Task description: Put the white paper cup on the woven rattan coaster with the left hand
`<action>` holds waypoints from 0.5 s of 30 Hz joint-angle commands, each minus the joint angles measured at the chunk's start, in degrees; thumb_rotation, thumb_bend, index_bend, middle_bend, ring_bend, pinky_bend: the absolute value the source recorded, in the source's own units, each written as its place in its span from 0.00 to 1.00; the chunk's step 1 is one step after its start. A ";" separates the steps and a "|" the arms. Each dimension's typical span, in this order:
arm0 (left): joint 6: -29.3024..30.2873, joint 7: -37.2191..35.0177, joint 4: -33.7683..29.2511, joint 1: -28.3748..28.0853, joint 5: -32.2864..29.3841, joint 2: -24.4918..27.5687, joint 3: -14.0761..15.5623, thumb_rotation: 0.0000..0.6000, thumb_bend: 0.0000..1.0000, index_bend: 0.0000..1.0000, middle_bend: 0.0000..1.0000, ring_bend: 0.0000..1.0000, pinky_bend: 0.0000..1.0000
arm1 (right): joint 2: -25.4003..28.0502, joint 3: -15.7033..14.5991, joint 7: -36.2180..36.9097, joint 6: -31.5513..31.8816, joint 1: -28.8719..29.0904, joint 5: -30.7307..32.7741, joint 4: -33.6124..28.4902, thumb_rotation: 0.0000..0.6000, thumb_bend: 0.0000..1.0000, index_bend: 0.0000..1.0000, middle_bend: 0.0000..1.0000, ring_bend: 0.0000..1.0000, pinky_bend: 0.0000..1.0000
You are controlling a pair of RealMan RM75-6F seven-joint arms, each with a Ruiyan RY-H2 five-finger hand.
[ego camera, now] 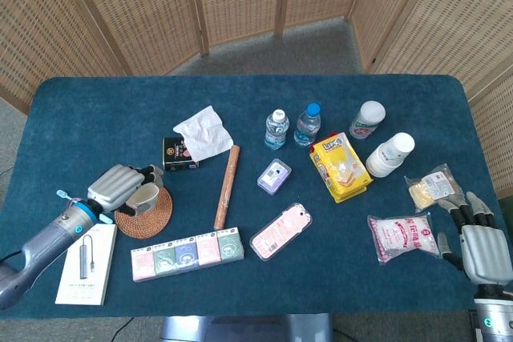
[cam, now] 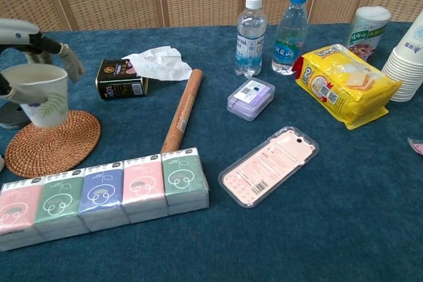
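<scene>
Though chest view omits it, right robot hand (ego camera: 478, 244) spread.

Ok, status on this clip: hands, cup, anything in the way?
Left hand holds white paper cup over woven rattan coaster; contact unclear. Right hand open, idle. Nothing blocking.

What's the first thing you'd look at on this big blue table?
The left hand at the table's left side, holding the white paper cup over the woven rattan coaster. Next, the bright yellow snack bag right of the two water bottles, and the row of pastel tissue packs at the front.
</scene>
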 commanded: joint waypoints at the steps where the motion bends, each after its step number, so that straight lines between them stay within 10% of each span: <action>1: 1.10 0.45 1.04 1.92 -0.53 0.21 1.24 1.00 0.39 0.31 0.22 0.41 0.40 | -0.07 -0.06 -0.22 -0.13 0.18 -0.05 -0.15 1.00 0.52 0.22 0.18 0.00 0.15; 15: 2.16 0.03 7.30 4.25 0.54 -5.92 2.19 1.00 0.39 0.30 0.22 0.37 0.38 | 0.20 -0.34 0.56 0.75 -0.19 0.30 -0.25 1.00 0.52 0.21 0.18 0.02 0.15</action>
